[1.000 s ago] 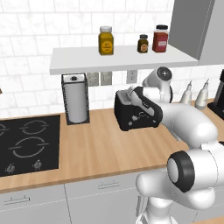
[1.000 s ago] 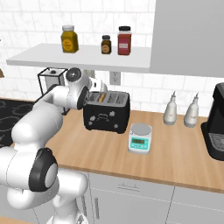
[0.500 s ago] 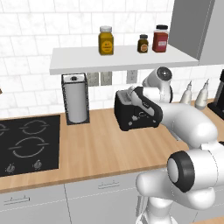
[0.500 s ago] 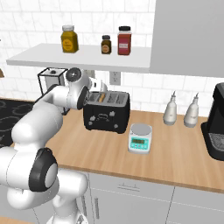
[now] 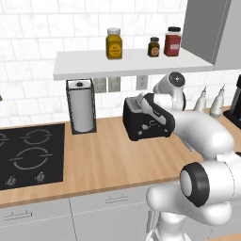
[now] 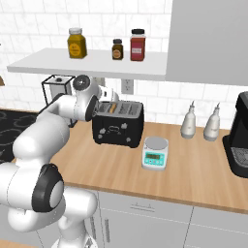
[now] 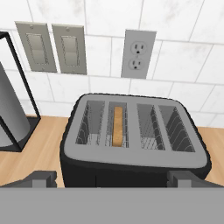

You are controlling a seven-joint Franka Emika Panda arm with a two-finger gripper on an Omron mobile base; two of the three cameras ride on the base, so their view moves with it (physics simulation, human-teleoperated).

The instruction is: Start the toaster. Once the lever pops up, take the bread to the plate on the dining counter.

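Note:
The black toaster [image 5: 139, 126] stands on the wood counter by the tiled wall. In the hand view I look down into its slots [image 7: 135, 131]. The bread [image 7: 117, 126] sits upright and low in the second slot from the left, its tan top edge showing [image 6: 112, 107]. My gripper [image 7: 113, 178] hovers just above the toaster's front edge [image 6: 108, 98], open, with one fingertip [image 7: 43, 177] near each front corner and nothing between them. The plate and the dining counter are out of view.
A paper towel holder [image 5: 82, 107] stands left of the toaster, with a black cooktop [image 5: 28, 155] beyond it. On the right are a small scale [image 6: 155, 153], two bottles [image 6: 189, 127] and a coffee machine [image 6: 240, 140]. A shelf [image 5: 127, 63] with jars hangs overhead.

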